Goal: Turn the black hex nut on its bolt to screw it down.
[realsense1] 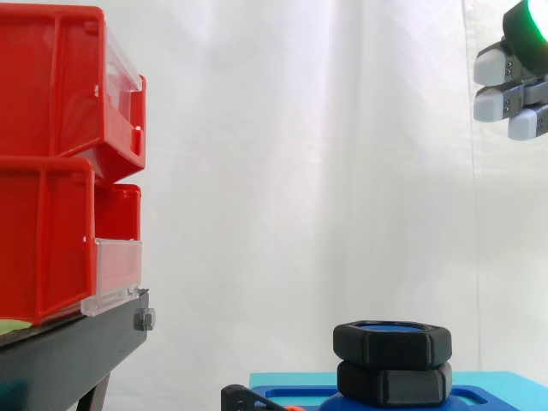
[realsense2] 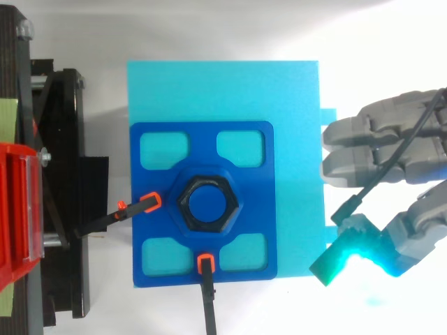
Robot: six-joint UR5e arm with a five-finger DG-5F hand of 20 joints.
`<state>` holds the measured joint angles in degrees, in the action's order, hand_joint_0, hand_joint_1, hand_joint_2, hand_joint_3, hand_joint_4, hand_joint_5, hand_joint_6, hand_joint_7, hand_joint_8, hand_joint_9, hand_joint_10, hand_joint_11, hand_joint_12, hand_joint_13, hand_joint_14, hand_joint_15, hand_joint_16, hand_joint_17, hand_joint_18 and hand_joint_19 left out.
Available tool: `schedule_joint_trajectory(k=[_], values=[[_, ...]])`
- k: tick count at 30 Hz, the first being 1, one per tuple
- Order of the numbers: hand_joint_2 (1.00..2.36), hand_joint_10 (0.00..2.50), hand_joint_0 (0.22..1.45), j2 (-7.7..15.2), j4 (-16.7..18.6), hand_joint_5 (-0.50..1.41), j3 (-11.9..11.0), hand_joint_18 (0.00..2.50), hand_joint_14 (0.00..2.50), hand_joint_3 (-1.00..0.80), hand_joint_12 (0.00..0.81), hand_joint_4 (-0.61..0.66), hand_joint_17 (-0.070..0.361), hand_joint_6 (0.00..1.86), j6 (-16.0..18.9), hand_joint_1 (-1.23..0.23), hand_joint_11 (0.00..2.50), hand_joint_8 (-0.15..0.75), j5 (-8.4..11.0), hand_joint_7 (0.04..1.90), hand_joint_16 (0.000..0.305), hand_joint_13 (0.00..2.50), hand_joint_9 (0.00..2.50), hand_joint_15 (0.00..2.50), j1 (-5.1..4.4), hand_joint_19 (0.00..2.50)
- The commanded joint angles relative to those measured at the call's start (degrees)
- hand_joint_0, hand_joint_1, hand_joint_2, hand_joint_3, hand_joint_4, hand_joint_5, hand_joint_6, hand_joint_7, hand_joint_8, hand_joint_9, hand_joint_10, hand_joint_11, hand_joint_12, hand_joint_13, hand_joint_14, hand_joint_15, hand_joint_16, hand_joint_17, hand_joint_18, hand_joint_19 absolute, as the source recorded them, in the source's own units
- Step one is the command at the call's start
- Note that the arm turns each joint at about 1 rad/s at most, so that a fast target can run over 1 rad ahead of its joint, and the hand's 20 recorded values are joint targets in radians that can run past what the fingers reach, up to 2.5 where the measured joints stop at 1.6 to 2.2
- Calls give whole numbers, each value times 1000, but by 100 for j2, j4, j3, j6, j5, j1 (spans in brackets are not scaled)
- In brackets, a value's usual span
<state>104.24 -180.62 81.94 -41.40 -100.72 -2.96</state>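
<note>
Here, black hex nut (realsense2: 187,209) sits on its blue bolt (realsense2: 208,204) at fixture (realsense2: 255,202) centre. The hand (realsense2: 377,129), fingers relaxed and empty, hovers at 3 o'clock, well apart. Advisable: descend centred, pads on opposite flats.

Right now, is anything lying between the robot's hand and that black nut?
No loose things. In the top view, only the dark blue plate and bare light blue base lie between the hand and the black hex nut.

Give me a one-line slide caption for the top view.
Open hand hovers beside the blue base, clear of the black hex nut on its bolt.
</note>
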Motion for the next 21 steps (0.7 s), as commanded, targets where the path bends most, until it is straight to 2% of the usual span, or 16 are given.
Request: schedule_joint_trajectory(k=[1, 21], values=[[1000, 0, 457, 0, 0, -297, -2, 0, 0, -500, 324, -35, 126, 500, 0, -331, 0, 134, 0, 500, 56, 0, 0, 0, 6, 182], [1000, 0, 483, 0, 0, -288, -2, 0, 0, -500, 303, -55, 119, 500, 0, -370, 0, 105, 0, 500, 53, 0, 0, 0, 6, 178]])
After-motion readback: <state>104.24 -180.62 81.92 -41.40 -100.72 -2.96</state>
